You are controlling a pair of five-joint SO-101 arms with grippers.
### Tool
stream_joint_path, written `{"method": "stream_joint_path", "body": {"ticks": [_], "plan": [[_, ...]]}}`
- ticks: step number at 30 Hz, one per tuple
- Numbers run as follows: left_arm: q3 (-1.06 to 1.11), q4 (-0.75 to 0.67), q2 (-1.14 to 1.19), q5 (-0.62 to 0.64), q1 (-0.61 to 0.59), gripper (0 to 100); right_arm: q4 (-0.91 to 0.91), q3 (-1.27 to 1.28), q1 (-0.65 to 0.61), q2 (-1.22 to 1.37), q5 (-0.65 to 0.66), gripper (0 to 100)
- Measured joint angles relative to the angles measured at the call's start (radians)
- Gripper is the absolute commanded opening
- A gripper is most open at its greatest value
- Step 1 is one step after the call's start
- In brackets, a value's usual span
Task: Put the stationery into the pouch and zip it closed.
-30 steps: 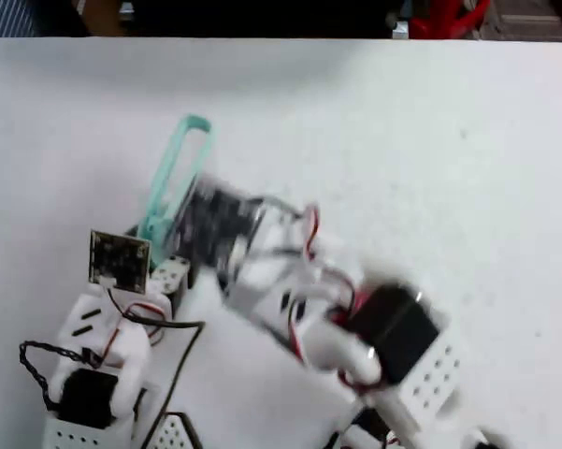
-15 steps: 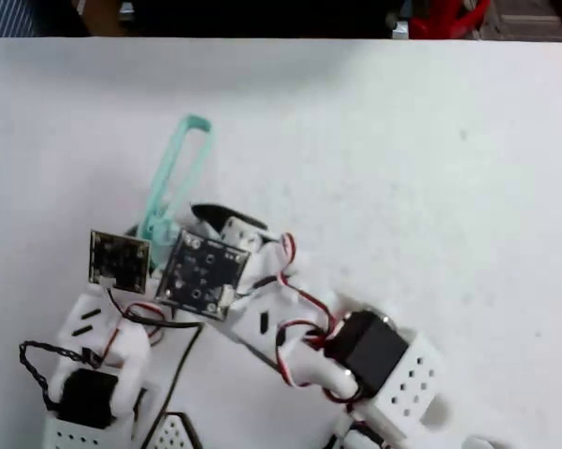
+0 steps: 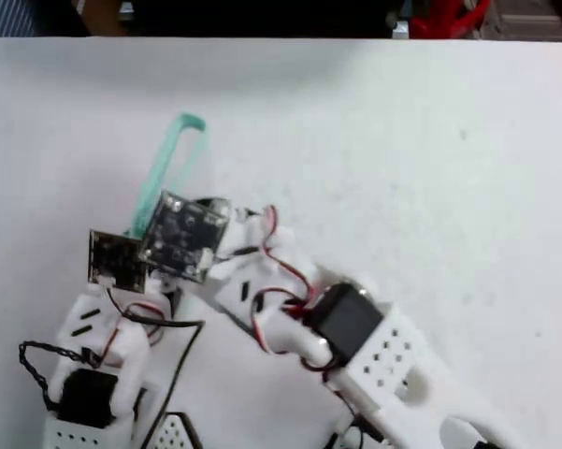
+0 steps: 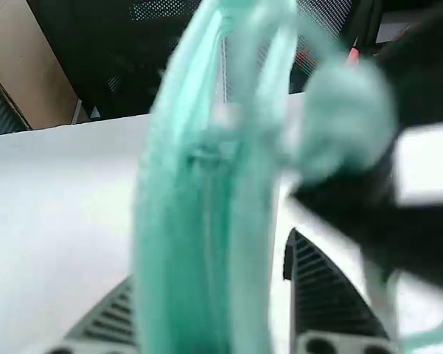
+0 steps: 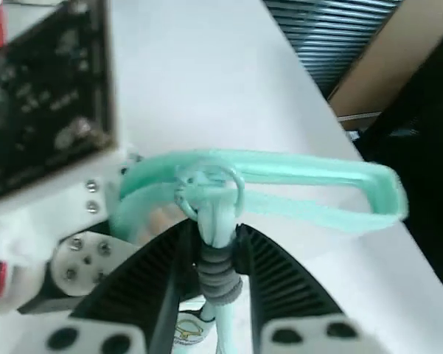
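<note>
Right wrist view: right claw (image 5: 214, 234) is clamped on the zip pull (image 5: 218, 259), a teal tab with a grey ribbed bead sitting between the two black ridged fingers (image 5: 156, 274). Just past the fingertips is the slider ring (image 5: 210, 184), and beyond that the pouch (image 5: 302, 177) runs away from the claw, standing on edge over the white table (image 5: 206, 66). Two teal bands with a gap between them show past the slider, so the mouth looks unzipped along that stretch. Cannot tell if any stationery is inside.

Left wrist view: left claw (image 4: 206, 302) has the pouch (image 4: 199, 184) upright between its fingers (image 4: 328, 310), apparently pinched on it, blurred at close range.

High view: pouch (image 3: 173, 159) pokes out ahead of both claws, which crowd together at its near end; right arm (image 3: 355, 327) crosses in beside the left arm (image 3: 98, 351).

Handling, as a judgement: the pouch looks soft, thin and light, and would likely buckle or drag along if pulled unbraced. The pull tab is small and could slip, so the grip belongs low on it, near the bead. The other claw should pinch the fabric at the end behind the slider and keep the zip line taut.
</note>
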Motion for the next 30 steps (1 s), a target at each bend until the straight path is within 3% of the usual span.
{"method": "stream_joint_path", "body": {"ticks": [7, 14, 23, 30], "plan": [[0.000, 0.000, 0.000, 0.000, 0.005, 2, 0.048, -0.031, 0.071, -0.031, 0.000, 1.8], [0.000, 0.000, 0.000, -0.055, 0.008, 2, 0.068, -0.143, 0.101, -0.029, 0.003, 1.8], [-0.002, -0.005, -0.014, -0.072, 0.009, 2, -0.114, -0.144, 0.178, 0.032, 0.075, 1.8], [-0.008, 0.020, -0.015, -0.181, 0.092, 2, -0.138, -0.239, 0.236, 0.196, 0.038, 1.8]]}}
